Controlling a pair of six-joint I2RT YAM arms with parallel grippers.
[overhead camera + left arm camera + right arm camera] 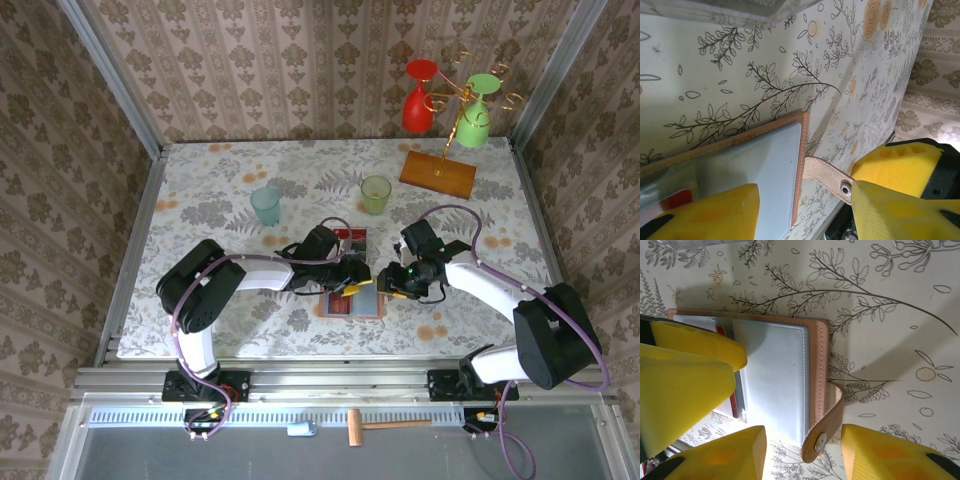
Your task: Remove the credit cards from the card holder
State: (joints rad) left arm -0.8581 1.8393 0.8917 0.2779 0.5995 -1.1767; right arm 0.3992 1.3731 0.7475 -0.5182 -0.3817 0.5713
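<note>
While the card holder (775, 375) lay open on the table (215, 195) with the credit cards (734, 407) tucked in its pocket, the left gripper (805, 200) and right gripper (802, 450) stood part open, holding nothing, so the pull seemed yet to come, calling for a pinch on a card's edge.

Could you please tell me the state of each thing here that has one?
card holder, open, lying flat
credit cards, tucked in its pocket
left gripper, jaws open
right gripper, jaws open
blue cup, upright
green cup, upright
red wine glass, hanging upside down
green wine glass, hanging upside down
</note>
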